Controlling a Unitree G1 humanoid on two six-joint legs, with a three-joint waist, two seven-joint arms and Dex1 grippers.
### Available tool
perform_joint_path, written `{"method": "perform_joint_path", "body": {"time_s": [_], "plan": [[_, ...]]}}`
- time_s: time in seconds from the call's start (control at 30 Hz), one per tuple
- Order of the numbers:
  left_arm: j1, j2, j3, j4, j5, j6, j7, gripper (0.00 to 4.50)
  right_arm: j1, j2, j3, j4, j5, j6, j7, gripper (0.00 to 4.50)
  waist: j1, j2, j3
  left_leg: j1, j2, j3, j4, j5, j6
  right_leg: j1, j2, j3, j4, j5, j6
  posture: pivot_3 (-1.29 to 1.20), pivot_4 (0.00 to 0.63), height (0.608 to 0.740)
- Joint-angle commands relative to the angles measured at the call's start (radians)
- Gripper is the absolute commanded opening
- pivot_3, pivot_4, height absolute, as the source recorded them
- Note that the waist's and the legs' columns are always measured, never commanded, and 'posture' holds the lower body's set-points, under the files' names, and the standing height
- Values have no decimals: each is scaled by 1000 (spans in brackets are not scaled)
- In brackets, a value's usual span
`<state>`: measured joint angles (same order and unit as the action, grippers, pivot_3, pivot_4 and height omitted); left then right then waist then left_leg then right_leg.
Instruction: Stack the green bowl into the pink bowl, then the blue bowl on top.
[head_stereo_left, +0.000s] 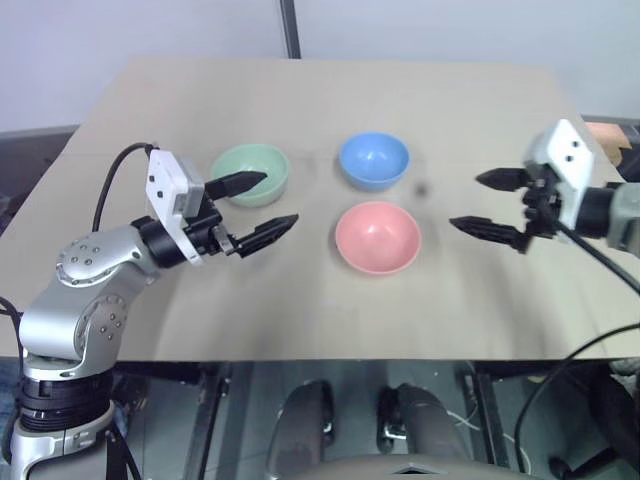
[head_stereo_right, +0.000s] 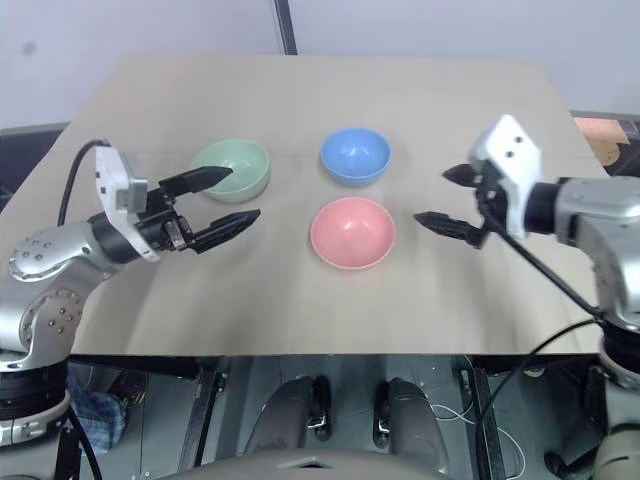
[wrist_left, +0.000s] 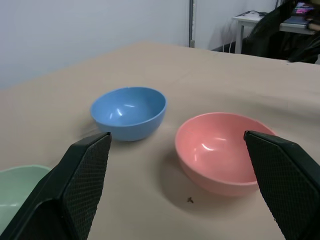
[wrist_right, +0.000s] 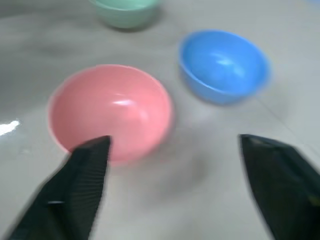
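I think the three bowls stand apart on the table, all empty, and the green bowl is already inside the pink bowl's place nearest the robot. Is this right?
Not quite. Nearest the robot stands the pink bowl itself; the green bowl sits farther back to its left, beside the blue bowl. All three stand apart and empty on the table, as the left eye view shows.

The pink bowl (wrist_left: 220, 152), blue bowl (wrist_left: 129, 112) and green bowl (head_stereo_left: 250, 174) are looking like smooth, shiny plastic. The desk (head_stereo_left: 330, 110) is looking flat, tan and dull. The left hand's fingers (wrist_left: 82, 182) are showing bumpy black pads.
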<state>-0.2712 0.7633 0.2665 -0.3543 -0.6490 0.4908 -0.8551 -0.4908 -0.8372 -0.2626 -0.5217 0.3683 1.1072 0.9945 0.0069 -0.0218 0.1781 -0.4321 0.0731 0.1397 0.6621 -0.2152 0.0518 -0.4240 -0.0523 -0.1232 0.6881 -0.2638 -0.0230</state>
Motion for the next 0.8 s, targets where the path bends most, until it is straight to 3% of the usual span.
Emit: {"method": "perform_joint_path", "body": {"time_s": [0.03, 0.27, 0.43, 0.8], "plan": [[-22, 23, 5, 22, 44, -40, -2, 4500, 34, -33, -112, -17, 55, -17, -8, 4463, -1, 0, 0, 0, 0, 0, 0, 0, 0, 0, 0, 0, 0, 0, 0, 0, 150, 740], [-138, 69, -151, 299, 367, -169, 70, 4500, 182, -9, -396, -15, 288, -90, 80, 4463, 9, 0, 0, 1, 0, 0, -2, -2, 4, 0, 1, 0, -1, 0, 0, 0, 150, 740], [-249, 85, -247, 498, 525, -277, 61, 4500, 239, -15, -429, -20, 387, -127, 74, 4463, 8, 0, 0, 0, 0, 0, -2, -2, 4, 0, 1, 0, -3, 0, 0, 0, 150, 740], [-402, 31, -374, 745, 657, -485, -26, 4500, 289, -22, -457, -48, 562, -211, 18, 4463, 7, 0, 0, 0, -1, 1, -4, 0, 0, 1, 1, 0, -4, 0, 0, 0, 150, 740]]}}
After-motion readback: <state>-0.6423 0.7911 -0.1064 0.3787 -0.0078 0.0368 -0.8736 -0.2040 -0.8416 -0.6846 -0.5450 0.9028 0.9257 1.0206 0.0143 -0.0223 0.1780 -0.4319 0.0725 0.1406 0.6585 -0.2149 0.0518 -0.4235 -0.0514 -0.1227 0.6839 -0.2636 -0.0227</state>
